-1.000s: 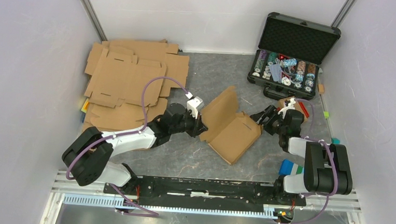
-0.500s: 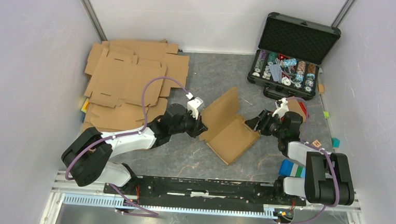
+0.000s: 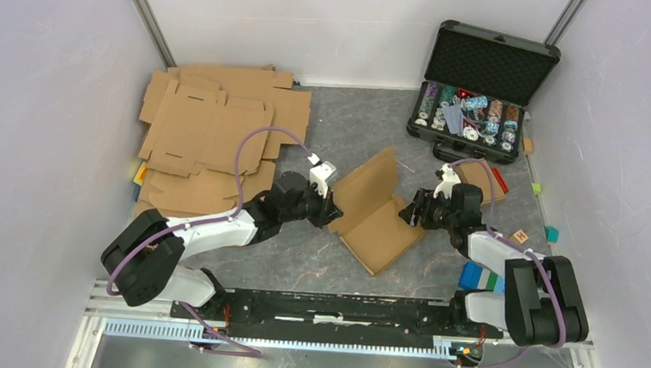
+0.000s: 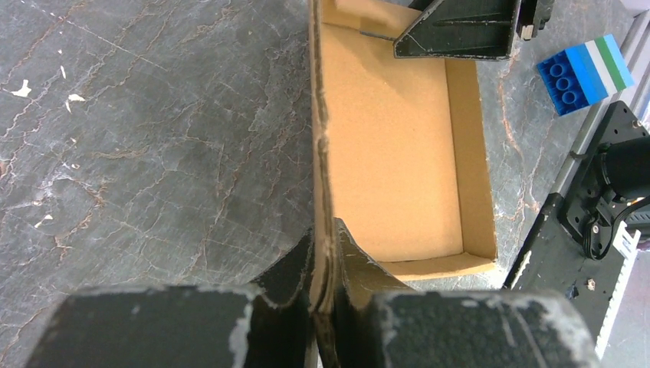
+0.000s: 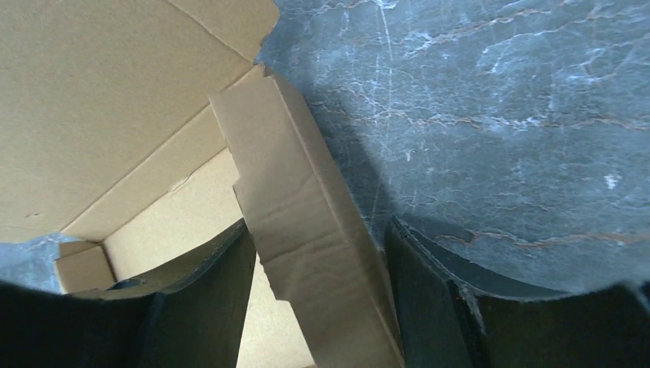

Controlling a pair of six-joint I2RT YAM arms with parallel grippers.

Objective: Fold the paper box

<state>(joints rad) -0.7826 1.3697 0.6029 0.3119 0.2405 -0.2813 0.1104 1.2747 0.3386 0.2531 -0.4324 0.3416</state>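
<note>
paper box (image 5: 299, 222) cropped below, chips (image 3: 471, 114) illegibly small

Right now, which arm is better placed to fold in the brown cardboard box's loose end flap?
Right. The right gripper, open, straddles that flap of the brown corrugated cardboard box; the left gripper is clamped on the raised lid, anchoring it.

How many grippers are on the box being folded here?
2. The left gripper pinches the raised lid of the paper box; the right gripper straddles a flap on the adjoining side, jaws apart, not clamped.
</note>
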